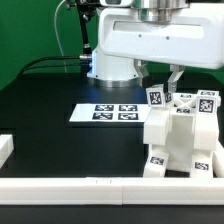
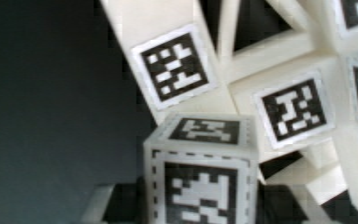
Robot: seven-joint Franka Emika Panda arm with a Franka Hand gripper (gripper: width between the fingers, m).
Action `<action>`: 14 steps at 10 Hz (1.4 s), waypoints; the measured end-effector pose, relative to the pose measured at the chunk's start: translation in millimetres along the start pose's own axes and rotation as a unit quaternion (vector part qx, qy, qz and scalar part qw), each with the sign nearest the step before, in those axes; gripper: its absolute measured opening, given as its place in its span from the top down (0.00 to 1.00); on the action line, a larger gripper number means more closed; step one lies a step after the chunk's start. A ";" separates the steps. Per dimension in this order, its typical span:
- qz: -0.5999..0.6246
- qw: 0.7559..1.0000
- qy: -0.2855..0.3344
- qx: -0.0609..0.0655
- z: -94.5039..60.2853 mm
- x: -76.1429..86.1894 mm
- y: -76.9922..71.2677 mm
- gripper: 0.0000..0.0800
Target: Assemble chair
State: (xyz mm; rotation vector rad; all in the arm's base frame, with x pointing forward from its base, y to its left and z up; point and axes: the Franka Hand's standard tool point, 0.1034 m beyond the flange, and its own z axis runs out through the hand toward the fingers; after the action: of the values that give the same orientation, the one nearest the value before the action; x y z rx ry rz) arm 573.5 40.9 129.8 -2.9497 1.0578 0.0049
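Matte black table [image 1: 45,95] bears blocky white plastic chair [image 1: 182,138], square-tagged.

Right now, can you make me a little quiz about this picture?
1. True or false: the white chair is lying in loose pieces all over the table.
2. The marker board shows how many tags? A two, B four, C six.
3. What hangs right above the chair?

Key: 1 false, the parts stand joined. 2 B. 3 the gripper.
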 end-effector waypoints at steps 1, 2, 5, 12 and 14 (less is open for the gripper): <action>0.033 0.999 0.000 0.000 0.0 0.0 -0.1 0.66; 0.075 0.997 -0.001 -0.001 0.2 -0.2 -0.4 0.66; 0.288 0.957 -0.033 -0.015 1.1 6.3 1.8 0.66; 0.425 0.905 -0.032 -0.007 2.5 6.4 -4.7 0.22; 0.334 0.942 -0.022 0.010 1.8 2.4 -15.4 0.20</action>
State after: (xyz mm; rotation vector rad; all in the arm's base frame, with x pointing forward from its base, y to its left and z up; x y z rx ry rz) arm 585.1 51.3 128.0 -2.4023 1.9616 0.0626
